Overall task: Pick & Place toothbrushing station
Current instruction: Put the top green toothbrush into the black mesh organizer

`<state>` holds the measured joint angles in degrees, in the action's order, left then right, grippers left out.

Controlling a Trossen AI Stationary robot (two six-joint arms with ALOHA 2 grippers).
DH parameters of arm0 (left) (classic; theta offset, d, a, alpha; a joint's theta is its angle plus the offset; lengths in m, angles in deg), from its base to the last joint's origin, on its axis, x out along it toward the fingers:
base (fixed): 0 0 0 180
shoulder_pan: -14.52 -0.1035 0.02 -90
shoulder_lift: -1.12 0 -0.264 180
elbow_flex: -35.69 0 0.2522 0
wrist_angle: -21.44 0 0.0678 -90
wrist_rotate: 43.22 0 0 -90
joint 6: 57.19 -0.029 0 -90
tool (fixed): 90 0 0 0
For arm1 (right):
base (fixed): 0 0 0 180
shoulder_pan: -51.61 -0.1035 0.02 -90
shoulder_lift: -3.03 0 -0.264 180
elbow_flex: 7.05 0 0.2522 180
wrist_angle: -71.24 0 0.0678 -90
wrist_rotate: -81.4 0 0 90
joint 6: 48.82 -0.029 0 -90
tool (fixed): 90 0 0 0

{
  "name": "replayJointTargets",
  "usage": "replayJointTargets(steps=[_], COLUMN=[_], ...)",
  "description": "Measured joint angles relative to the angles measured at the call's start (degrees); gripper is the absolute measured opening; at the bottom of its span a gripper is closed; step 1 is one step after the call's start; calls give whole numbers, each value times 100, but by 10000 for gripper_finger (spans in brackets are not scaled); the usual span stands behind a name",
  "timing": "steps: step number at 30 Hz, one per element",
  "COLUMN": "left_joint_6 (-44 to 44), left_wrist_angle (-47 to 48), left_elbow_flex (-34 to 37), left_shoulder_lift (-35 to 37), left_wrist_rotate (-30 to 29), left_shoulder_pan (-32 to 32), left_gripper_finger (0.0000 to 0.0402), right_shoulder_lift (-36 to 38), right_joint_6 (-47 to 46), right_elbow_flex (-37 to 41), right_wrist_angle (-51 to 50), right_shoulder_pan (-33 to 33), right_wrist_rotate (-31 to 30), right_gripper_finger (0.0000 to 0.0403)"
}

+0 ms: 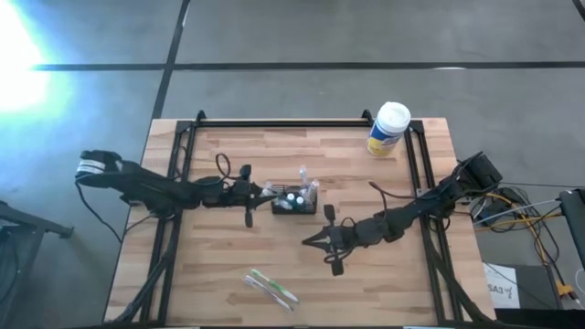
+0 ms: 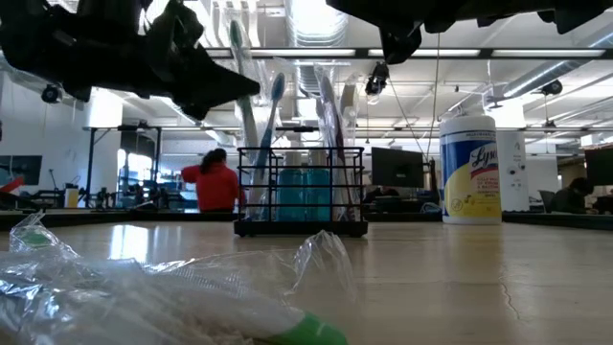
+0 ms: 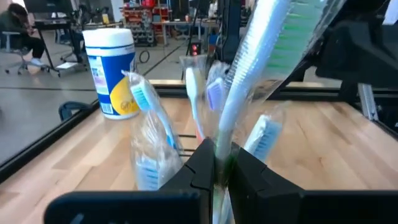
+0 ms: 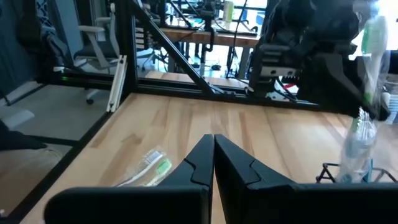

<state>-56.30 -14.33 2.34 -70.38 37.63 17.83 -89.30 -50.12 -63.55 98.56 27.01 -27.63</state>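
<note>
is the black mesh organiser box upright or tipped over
Upright: the small black rectangular mesh organiser box sits flat on the wooden table, wrapped toothbrushes standing in it.

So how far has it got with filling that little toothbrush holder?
Partly done, it seems. Several wrapped toothbrushes already stand in the black mesh organiser. The left gripper is shut on another wrapped toothbrush right beside the organiser, apparently about to drop it in. Two more wrapped toothbrushes lie near the table's front edge, likely next. The right gripper waits shut and empty over the table.
</note>
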Motion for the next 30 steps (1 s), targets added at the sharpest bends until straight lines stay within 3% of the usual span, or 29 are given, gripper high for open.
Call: replayJointTargets(steps=[20, 30], left_joint_6=[-56, 52], left_wrist_angle=[-1090, -977], left_elbow_flex=[-13, 7], left_shoulder_lift=[-1772, -1657], left_wrist_rotate=[-117, -78], left_shoulder_pan=[-253, -262], left_gripper_finger=[24, 46], right_shoulder_lift=[0, 0], right_joint_6=[-9, -20], right_elbow_flex=[0, 0], right_wrist_angle=[-9, -15], right_shoulder_pan=[-2, -2], right_wrist_rotate=[0, -2], right_gripper_finger=[9, 9])
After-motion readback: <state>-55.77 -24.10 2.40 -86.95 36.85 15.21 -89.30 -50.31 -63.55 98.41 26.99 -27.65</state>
